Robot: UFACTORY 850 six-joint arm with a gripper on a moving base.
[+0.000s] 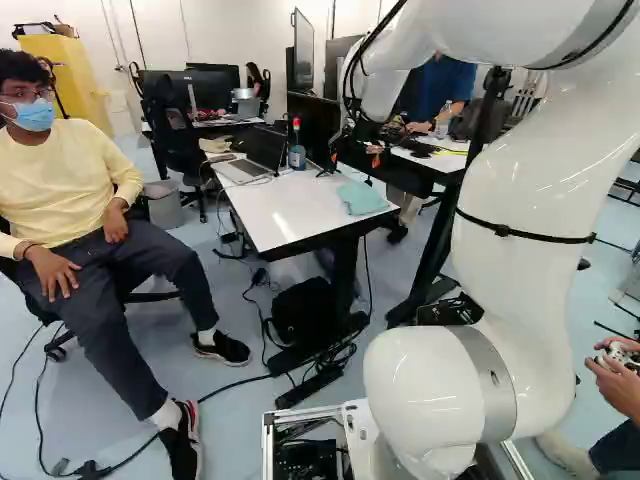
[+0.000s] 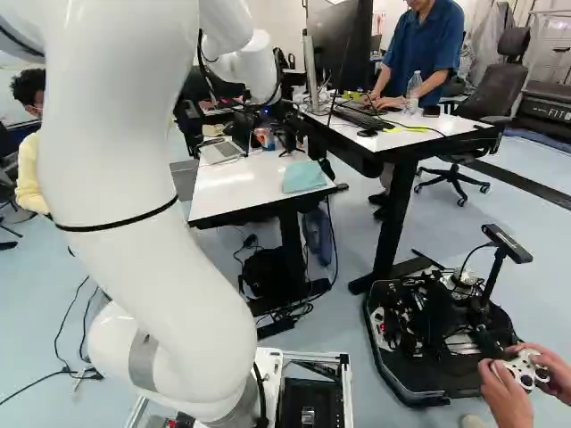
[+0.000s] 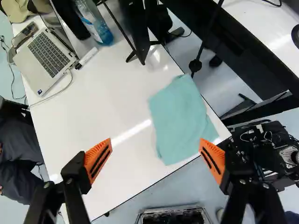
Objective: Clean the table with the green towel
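At the end of the forearm my gripper hangs above the white table, near the towel. In the wrist view the gripper stands wide open, its orange-padded fingers apart with nothing gripped. The pale green towel lies flat and slightly creased at a corner of the white tabletop. It is ahead of the fingers, closer to one finger than to the other. In the right base view the towel lies by the table's near corner.
On the table stand a laptop, a marker, a blue-based bottle and a black stand. A dark-edged desk adjoins. A seated person is left of the table; another robot's base stands on the floor.
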